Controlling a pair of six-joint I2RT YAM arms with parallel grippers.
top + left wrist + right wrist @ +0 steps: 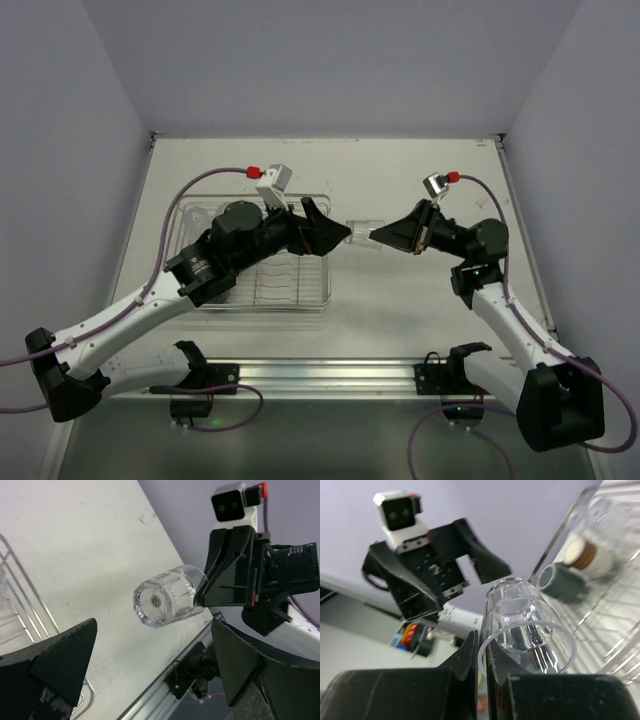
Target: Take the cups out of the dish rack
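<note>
Right claw pressed together on the rim wall of a clear tumbler, one finger inside the mouth and one outside. Tumbler is horizontal in mid-air above the desk, just right of the rack, mouth toward the right arm and base toward the left.

Left claw is spread wide and faces the tumbler's base. Left wrist view shows both its fingers apart from the glass, nothing gripped. The two claws point at each other with the tumbler between them.

In the rack, per the right wrist view: cream cup and dark mug standing on end, next to each other. Both are blurred. From the top camera the left arm covers that part of the rack.
</note>
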